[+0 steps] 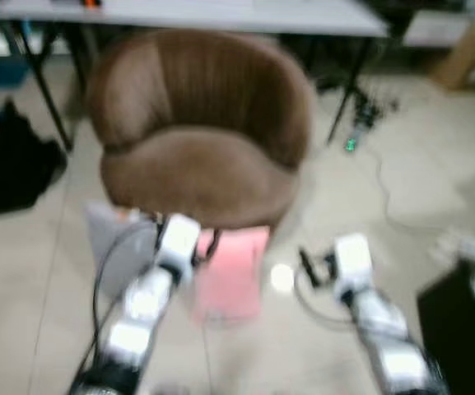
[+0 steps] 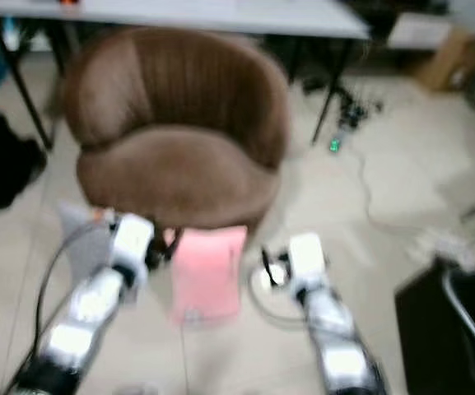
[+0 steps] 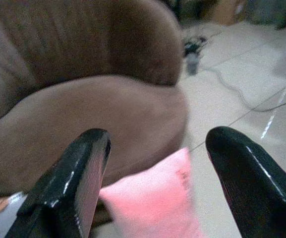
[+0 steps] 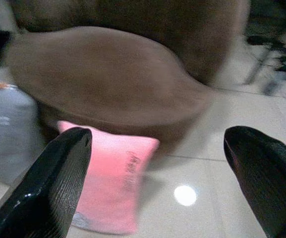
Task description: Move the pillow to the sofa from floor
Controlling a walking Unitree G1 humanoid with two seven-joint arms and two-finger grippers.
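While both end effectors hover, pillow [image 1: 230, 271] lies between.

pillow [image 1: 233, 271] | pink, upright on floor | touching brown sofa [image 1: 200, 132] front

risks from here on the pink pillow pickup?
1. A grey pillow sits right beside the pink pillow on the left arm's side; the open left gripper may catch it instead.
2. The pink pillow leans against the base of the brown sofa, so a low reach could hit the sofa.
3. Both eye views are blurred; the open right gripper is aimed at the pillow's edge, so a two-handed grasp may land off-centre.
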